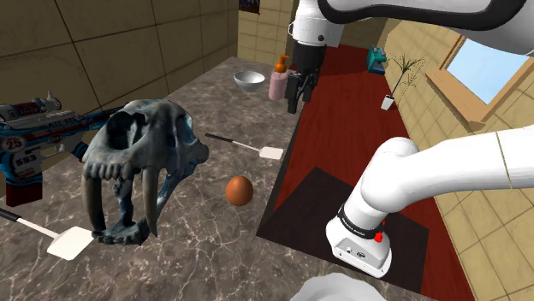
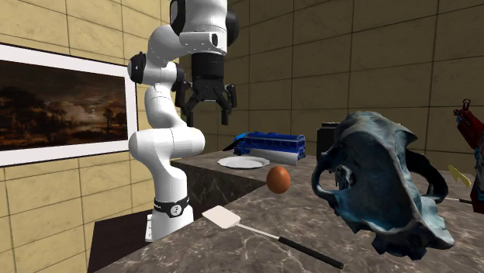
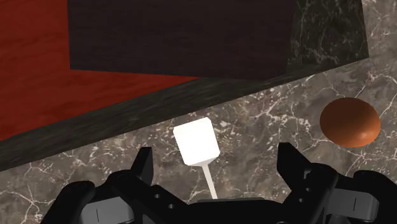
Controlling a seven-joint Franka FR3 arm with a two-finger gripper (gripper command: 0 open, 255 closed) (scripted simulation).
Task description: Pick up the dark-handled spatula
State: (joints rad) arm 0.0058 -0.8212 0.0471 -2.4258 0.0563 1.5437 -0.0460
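The dark-handled spatula [image 1: 248,147] lies flat on the marble counter [image 1: 197,222] near its edge, with a white blade and a thin pale shaft ending in a black handle. In the second exterior view the spatula [image 2: 264,233] has its blade toward the arm. My gripper [image 1: 294,104] hangs high above the counter edge, open and holding nothing. In the second exterior view the gripper [image 2: 208,116] has its fingers spread. In the wrist view the spatula's blade [image 3: 197,141] lies far below, between the fingers of the gripper [image 3: 216,164].
A brown egg-shaped ball [image 1: 240,191] lies close to the spatula. A large dark skull [image 1: 141,167] stands mid-counter, with a second white spatula [image 1: 67,242] beside it. A bowl [image 1: 249,80] and a pink soap bottle [image 1: 279,79] stand at the far end. Red floor lies past the edge.
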